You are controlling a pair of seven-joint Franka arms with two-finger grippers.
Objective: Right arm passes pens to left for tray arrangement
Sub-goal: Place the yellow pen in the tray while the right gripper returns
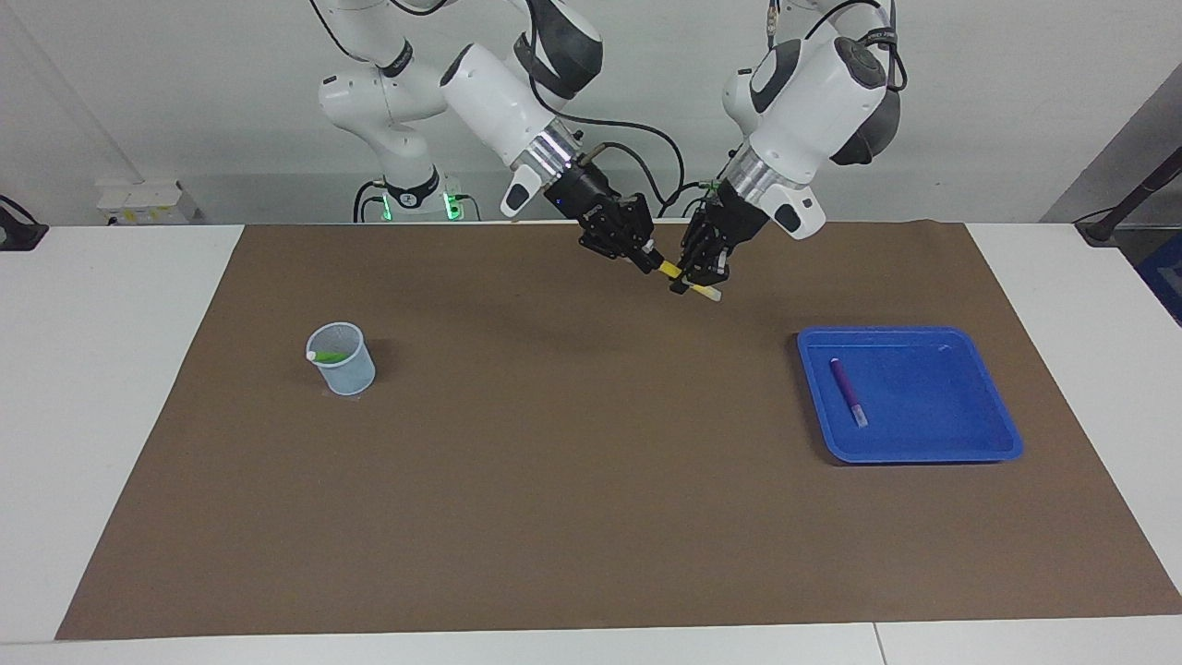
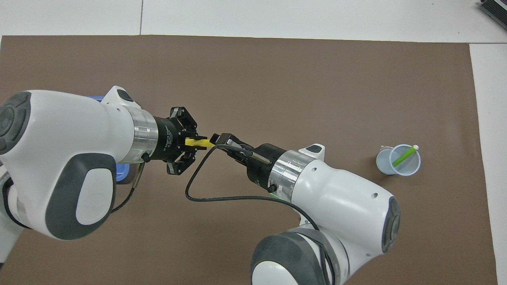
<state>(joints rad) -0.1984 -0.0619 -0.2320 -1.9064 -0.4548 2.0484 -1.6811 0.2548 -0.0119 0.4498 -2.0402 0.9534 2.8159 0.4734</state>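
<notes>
- Brown matting (image 1: pixel 554 517) covers most of the white bench (image 1: pixel 92 416); a pale wall rises where the robots stand.
- Both arms meet in the air over the mat, at the robots' edge of it, around the middle of the bench.
- Right gripper (image 1: pixel 646 260) has its jaws closed on one end of the yellow pen (image 1: pixel 671 270).
- Left gripper (image 1: pixel 694 277) has its jaws closed on the same pen, close to the pale end that pokes out below them.
- From overhead only a short yellow stretch (image 2: pixel 197 142) shows between the two grippers; the rest of the pen is hidden inside the jaws.
- Blue tray (image 1: pixel 970 443) lies on the mat toward the left arm's end, with the purple pen (image 1: pixel 845 387) lying flat in it.
- Overhead, the left arm covers nearly all the tray; only slivers of blue (image 2: pixel 122 174) peek out.
- Green pen (image 2: pixel 403 156) leans in a small plastic cup (image 2: pixel 387 166) toward the right arm's end; in the facing view it is mostly hidden by the cup wall.
</notes>
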